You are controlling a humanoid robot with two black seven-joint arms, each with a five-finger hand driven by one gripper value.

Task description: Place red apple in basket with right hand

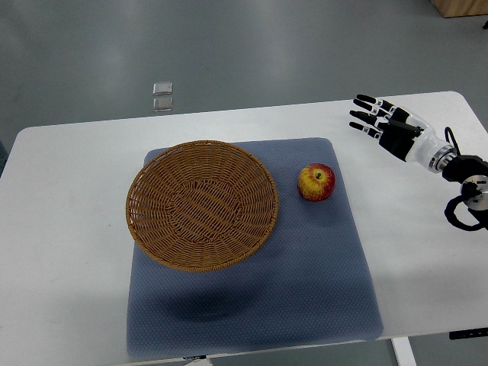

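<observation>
Landmark: the apple [316, 182] is serving as the reference for every place below.
Apple: it is sitting upright on the blue mat [320, 274], red with a yellow patch, stem side showing; nothing is touching it.
Basket [201, 204]: it is lying to the left of the apple, just beside it, with a narrow strip of mat between the rim and the fruit; it is holding nothing.
Right hand [385, 122]: it is hovering up and to the right of the apple, well apart from it, over the bare table [69, 229] beyond the mat's corner; its fingers are stretching out straight and spread, gripping nothing.
Key relation: the apple is lying down and to the left of the hand, well off the line the fingers are pointing; the basket is waiting further along that same leftward direction.
Left hand: it is not showing anywhere, so the right hand is the only one near the apple.
Step in hand: judging by the gap, the reach is under way and the grasp is not yet made.
</observation>
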